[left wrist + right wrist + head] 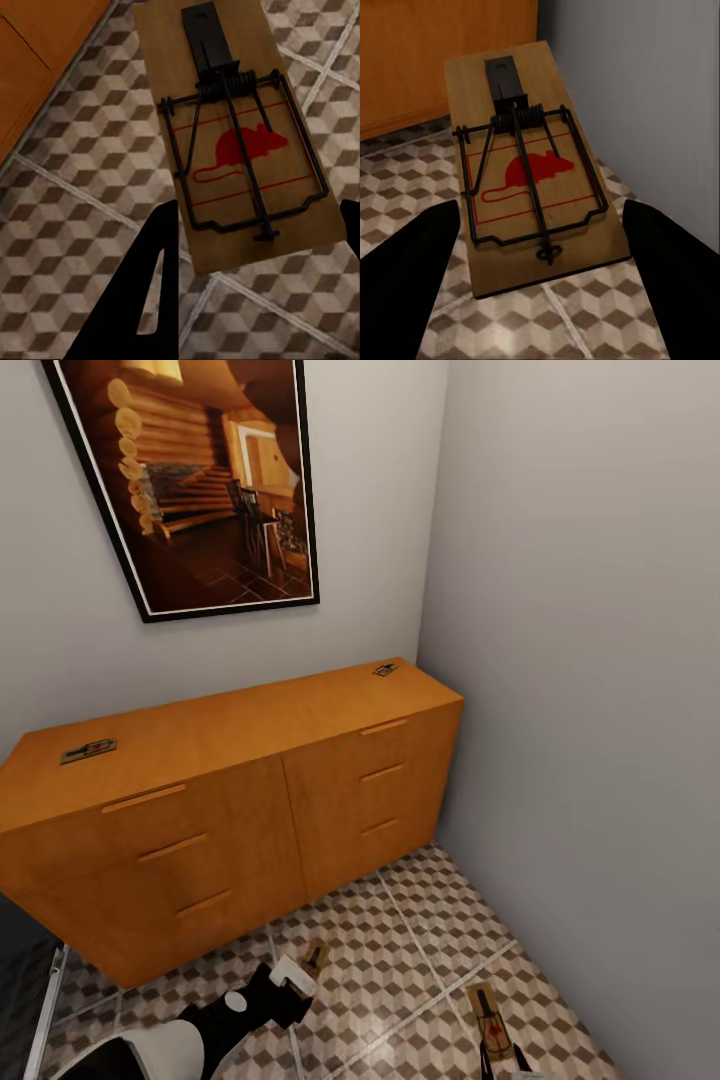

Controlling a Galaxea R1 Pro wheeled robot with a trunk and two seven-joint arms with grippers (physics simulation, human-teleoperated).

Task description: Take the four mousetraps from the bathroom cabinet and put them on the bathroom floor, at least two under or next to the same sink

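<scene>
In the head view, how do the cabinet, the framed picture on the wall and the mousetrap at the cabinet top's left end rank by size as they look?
1. The cabinet, largest.
2. The framed picture, clearly smaller, though the view's top edge cuts it off.
3. The mousetrap on the cabinet's left end, by far the smallest.

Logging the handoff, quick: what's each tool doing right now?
Left tool: fingers spread wide around a mousetrap; whether it grips cannot be told.
Right tool: fingers wide apart around another mousetrap; grip cannot be told.
</scene>
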